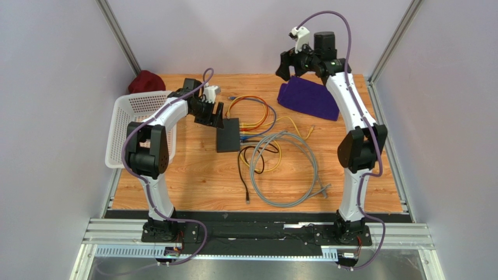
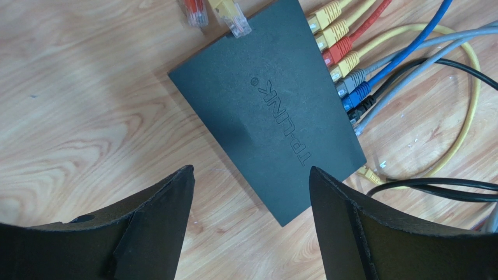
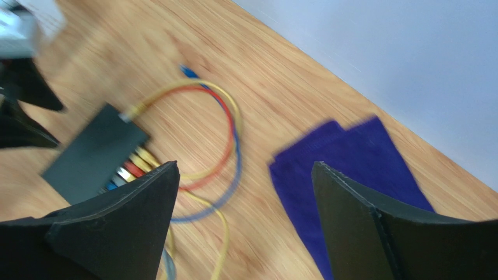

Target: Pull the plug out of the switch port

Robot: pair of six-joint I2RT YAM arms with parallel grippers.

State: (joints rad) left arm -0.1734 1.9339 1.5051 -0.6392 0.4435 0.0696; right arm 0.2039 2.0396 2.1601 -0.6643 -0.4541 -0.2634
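We see a wooden table [image 1: 193,186] bearing the switch [image 1: 228,135], loose cables [image 1: 260,149], a purple cloth [image 1: 310,96], a white basket [image 1: 133,107] and a red cloth [image 1: 145,81].

Switch [image 3: 96,153] apart from purple cloth [image 3: 350,151]

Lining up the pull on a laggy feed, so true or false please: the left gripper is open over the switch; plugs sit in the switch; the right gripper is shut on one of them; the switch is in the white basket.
The left gripper is open over the switch: true.
A row of plugs sits in the switch: true.
The right gripper is shut on one of them: false; it is open and empty, raised near the purple cloth.
The switch is in the white basket: false; it lies on the table beside it.
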